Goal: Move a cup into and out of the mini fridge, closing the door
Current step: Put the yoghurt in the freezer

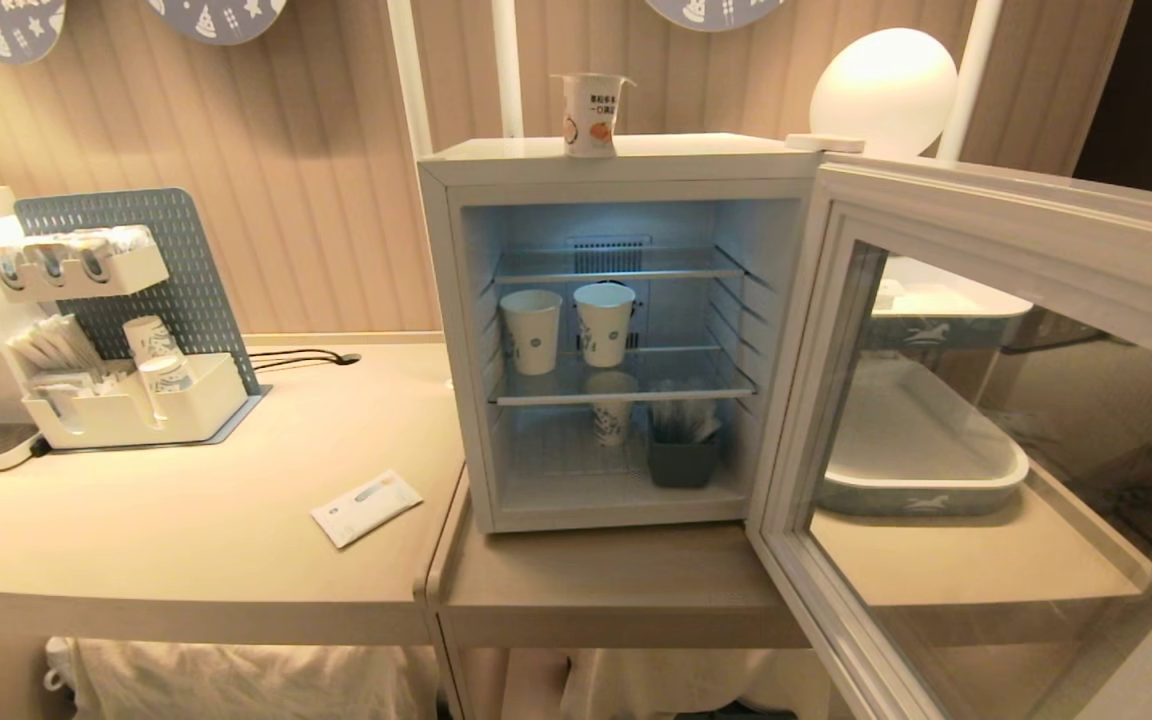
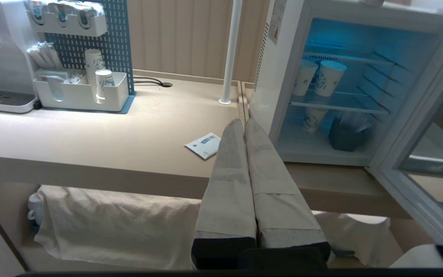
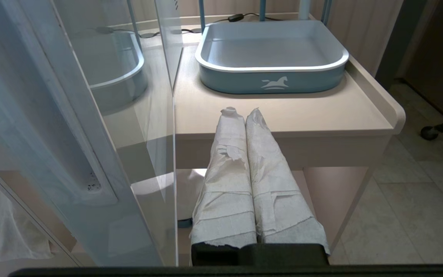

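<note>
The small white cup [image 1: 591,113] with an orange fruit picture stands upright on top of the white mini fridge [image 1: 626,155]. The fridge's glass door [image 1: 986,440] is swung wide open to the right. In the left wrist view, my left gripper [image 2: 243,122] is shut and empty, held low before the table's front edge, left of the fridge [image 2: 283,77]. My right gripper [image 3: 240,112] is shut and empty too, low in front of the table edge beside the open door [image 3: 71,134]. Neither arm shows in the head view.
Two paper cups [image 1: 566,325] stand on the fridge's middle shelf, a third and a dark holder [image 1: 681,455] below. A flat white packet [image 1: 366,507] lies on the left table near a white organiser [image 1: 136,400]. A blue-grey tray [image 3: 271,57] sits behind the door.
</note>
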Motion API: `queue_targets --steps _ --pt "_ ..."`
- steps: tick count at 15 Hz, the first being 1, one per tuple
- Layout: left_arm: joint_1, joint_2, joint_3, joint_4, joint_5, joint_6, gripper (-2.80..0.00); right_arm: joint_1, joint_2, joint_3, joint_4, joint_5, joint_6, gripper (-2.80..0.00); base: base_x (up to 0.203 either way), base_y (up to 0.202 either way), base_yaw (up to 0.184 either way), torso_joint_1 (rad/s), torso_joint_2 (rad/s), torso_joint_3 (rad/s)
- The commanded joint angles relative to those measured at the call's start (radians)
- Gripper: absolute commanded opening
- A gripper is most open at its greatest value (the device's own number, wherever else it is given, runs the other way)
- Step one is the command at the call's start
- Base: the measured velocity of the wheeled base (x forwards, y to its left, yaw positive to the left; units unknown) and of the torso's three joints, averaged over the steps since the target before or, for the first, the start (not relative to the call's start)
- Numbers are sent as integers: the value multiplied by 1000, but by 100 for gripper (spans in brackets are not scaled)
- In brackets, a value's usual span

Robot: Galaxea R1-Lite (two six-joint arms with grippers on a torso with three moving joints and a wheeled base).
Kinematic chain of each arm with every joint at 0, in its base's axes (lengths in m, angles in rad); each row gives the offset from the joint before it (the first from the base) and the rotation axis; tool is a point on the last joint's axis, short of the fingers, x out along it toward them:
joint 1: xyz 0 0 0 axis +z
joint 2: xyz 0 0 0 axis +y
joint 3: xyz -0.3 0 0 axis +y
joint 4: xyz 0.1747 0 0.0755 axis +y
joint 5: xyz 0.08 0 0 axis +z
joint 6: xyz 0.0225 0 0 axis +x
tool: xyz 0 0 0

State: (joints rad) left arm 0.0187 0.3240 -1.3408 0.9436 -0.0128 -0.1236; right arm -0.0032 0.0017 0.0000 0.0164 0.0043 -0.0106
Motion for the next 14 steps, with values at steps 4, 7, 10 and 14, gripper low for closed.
queue_targets --steps 4,7,10,14 --pt "-9 -273 587 -331 17 75 -280 0 1 0 0 0 0 -280 0 0 0 0 0 0" --pt "-12 -302 1030 -721 31 118 -280 0 1 0 0 0 0 -280 0 0 0 0 0 0" --pt "-13 -317 1328 -895 26 122 -280 0 1 0 0 0 0 -280 0 0 0 0 0 0" --pt "-14 -323 1340 -948 19 102 -280 0 1 0 0 0 0 -280 0 0 0 0 0 0"
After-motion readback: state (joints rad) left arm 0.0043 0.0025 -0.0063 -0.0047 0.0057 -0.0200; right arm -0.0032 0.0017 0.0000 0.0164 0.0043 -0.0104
